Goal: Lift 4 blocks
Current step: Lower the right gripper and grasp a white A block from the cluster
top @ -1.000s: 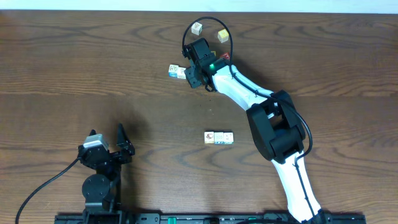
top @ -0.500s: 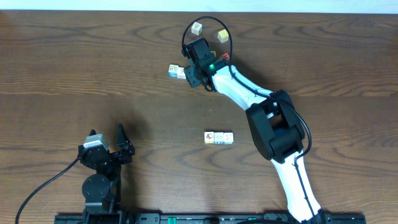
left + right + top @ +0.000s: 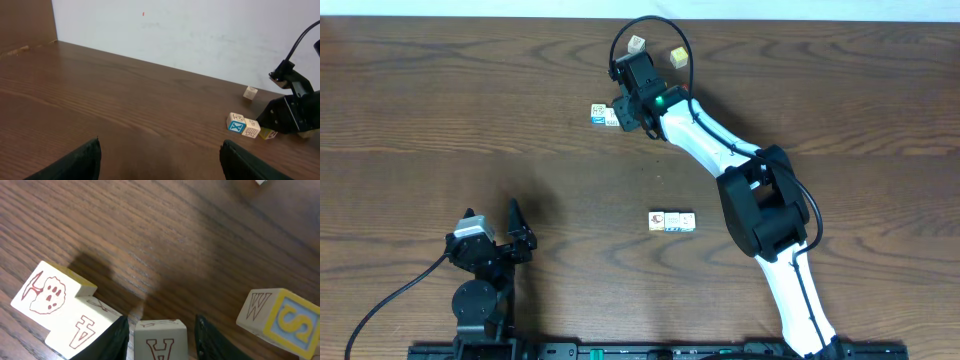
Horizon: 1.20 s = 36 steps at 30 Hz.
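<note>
At the far side of the table [image 3: 440, 100], the right gripper [image 3: 161, 330] reaches down among a cluster of small cubes. Its wrist view shows a cream block with a red A [image 3: 160, 342] standing between the two dark fingers [image 3: 117, 339], with only thin slivers of gap on either side, so I cannot tell whether the jaws are clamping it or merely straddling it (the frame edge cuts off the block's lower part, so whether it rests on the wood is unclear too). To one side of it lie two more cream blocks touching each other, a tree-picture block [image 3: 44, 292] and a second A block [image 3: 82, 327]; on the other side, apart from the fingers, stands a cube with a W face and a yellow-bordered yellow S face [image 3: 280, 317]. From overhead, a single pale cube [image 3: 637, 44] and a yellowish cube [image 3: 677, 57] lie beyond the gripper near the table's far edge, apart from each other. Near the middle of the table a row of three blocks [image 3: 673, 221] sits side by side, touching, well apart from both grippers. The left gripper [image 3: 492, 218] is at the near left of the table with its jaws spread wide, holding nothing; its wrist camera looks across the wood toward the right arm's cluster.
</note>
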Tool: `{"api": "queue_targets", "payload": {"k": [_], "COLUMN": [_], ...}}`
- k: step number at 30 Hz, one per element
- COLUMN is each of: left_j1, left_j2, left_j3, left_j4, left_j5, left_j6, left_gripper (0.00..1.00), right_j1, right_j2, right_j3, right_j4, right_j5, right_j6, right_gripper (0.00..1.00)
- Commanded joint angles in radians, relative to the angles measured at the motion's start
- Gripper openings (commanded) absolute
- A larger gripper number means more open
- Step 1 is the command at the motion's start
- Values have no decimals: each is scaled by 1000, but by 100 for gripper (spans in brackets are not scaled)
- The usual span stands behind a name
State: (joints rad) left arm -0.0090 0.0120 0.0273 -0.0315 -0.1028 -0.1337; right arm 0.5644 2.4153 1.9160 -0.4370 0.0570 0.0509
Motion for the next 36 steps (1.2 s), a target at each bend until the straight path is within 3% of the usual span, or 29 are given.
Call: {"api": "queue_targets", "payload": {"k": [1, 10, 14, 21, 26, 36], "left_j1": [4, 4, 4, 4, 4, 4], "left_j2": [-2, -2, -2, -2, -2, -2], "left_j3": [-23, -23, -23, -23, -23, -23], "left_j4": [-35, -35, -35, -35, -35, -35], "left_j5": [-5, -5, -5, -5, -5, -5], "left_j6": [2, 2, 2, 2, 2, 2], "left_gripper": [77, 76, 77, 76, 76, 76], "right_j1": [2, 2, 2, 2, -2, -21], "right_j2": [20, 20, 20, 18, -5, -172], "right_j3": [19, 19, 19, 23, 74, 222], "right_j4": [-13, -26, -28, -47, -145, -371], "right_j5": [21, 21, 21, 31, 69, 130], "right_j6": [-8, -8, -8, -8, -8, -8], "right_gripper": [38, 34, 26, 21, 14, 13]}}
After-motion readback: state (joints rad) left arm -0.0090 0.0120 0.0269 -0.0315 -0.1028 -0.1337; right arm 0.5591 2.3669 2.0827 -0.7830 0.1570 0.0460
